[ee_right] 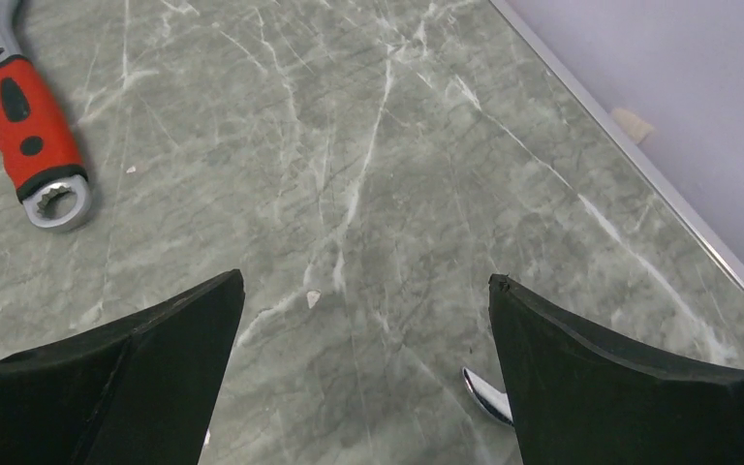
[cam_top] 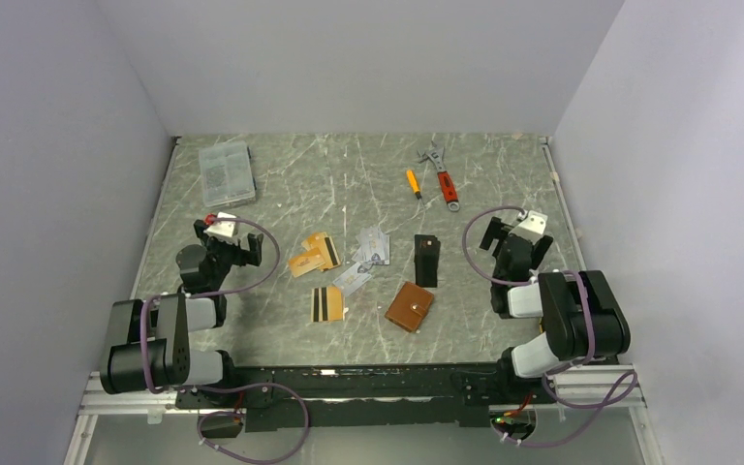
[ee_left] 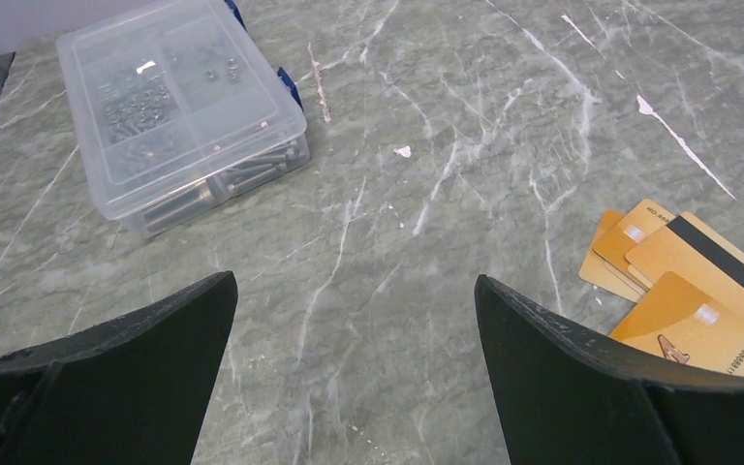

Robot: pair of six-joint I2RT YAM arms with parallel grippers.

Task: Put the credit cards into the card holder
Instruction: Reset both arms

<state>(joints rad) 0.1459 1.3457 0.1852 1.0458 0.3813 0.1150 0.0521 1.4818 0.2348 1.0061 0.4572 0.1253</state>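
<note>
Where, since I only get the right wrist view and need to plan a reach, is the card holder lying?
Observer: The card holder lies flat on the table, near the front edge and a little right of the middle.
Operator: Is it open?
Observer: No, it is folded shut, with its snap showing on top.
Operator: And the cards?
Observer: The cards lie loose on the table to the holder's left and just behind it, spread out in a few small groups. None is in the holder.
</note>
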